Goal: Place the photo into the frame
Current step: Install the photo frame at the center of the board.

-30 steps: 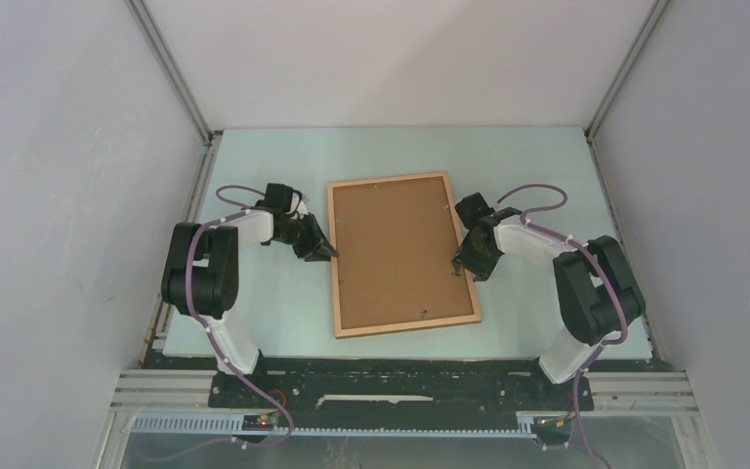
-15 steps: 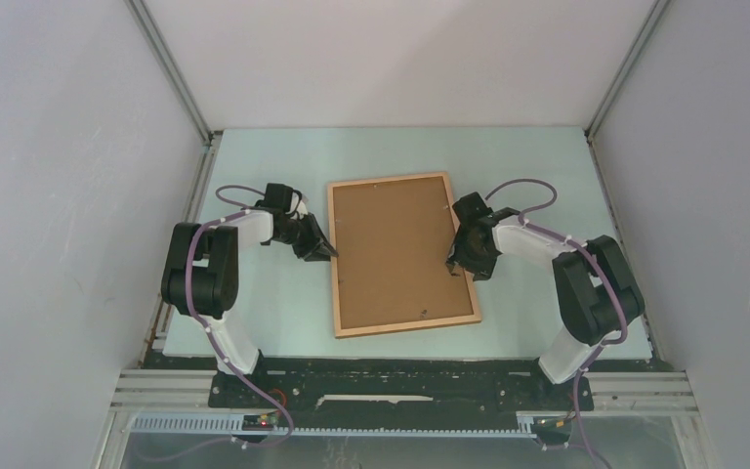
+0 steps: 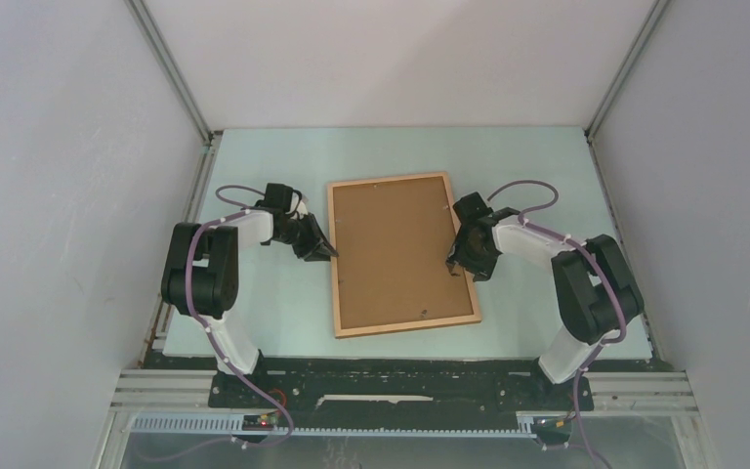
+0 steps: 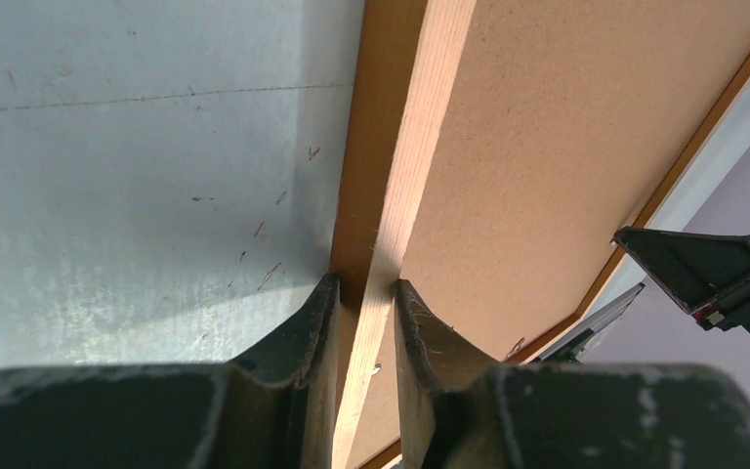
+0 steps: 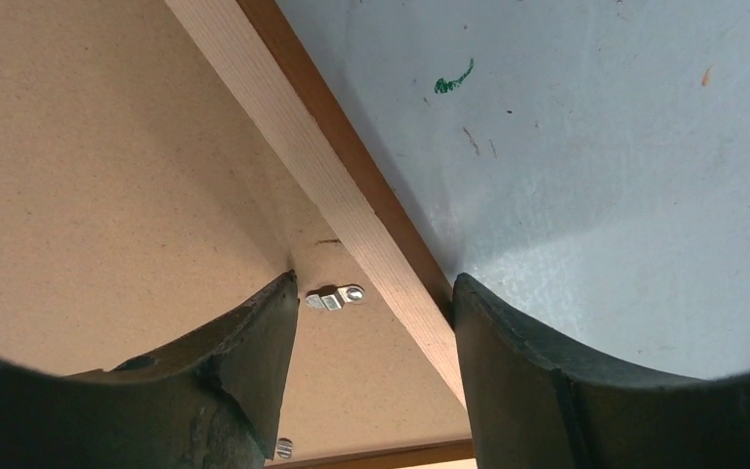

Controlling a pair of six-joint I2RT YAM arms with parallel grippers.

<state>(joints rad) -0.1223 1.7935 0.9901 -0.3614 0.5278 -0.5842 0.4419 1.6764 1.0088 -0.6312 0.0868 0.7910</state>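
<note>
Jaws of my left gripper (image 4: 365, 289) clamp the frame (image 3: 400, 252) at its left rail; my right gripper (image 5: 375, 285) spread apart, straddling right rail and clip (image 5: 335, 296).

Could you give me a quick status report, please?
Left end effector shut on left rail of frame. Right end effector open, straddling right rail beside metal tab. Frame face down, backing up; photo not in sight. No obstruction seen.
</note>
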